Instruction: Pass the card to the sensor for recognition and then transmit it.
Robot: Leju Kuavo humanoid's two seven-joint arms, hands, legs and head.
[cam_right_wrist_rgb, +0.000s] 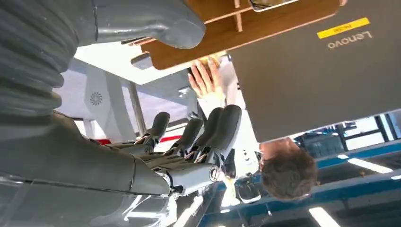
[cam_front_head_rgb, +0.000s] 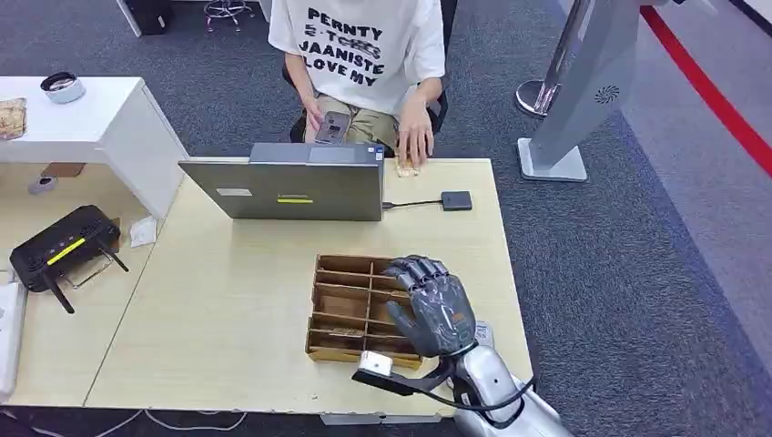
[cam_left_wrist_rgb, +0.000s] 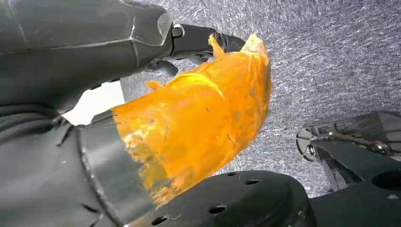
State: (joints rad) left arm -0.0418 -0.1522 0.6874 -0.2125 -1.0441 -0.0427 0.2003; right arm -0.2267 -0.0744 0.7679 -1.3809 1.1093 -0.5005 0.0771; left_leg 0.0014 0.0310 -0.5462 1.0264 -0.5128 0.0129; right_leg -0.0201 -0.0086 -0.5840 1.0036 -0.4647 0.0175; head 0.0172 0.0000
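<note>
Laptop (cam_front_head_rgb: 296,189), beyond right hand: closed-side facing robot. Divided wooden tray (cam_front_head_rgb: 350,305), under right hand (cam_front_head_rgb: 430,305): being hovered over, fingers apart, nothing held. Sensor (cam_front_head_rgb: 457,200), ahead of hand w/ cable: being left unused. Card: can't be made out; pickup, scan, handover judged pending. Left hand (cam_left_wrist_rgb: 156,123): being seen hanging over carpet; grip can't be told.

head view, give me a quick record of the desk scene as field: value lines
right hand: open, fingers spread above the wooden organizer, nothing in it
organizer: compartmented tray near the front edge of the table
laptop: grey, lid facing the robot, cable to a small black device
person: seated behind the laptop, one hand on the table
remote controller: black, on the neighbouring table
left hand: covered in orange tape, hanging over carpet
</note>
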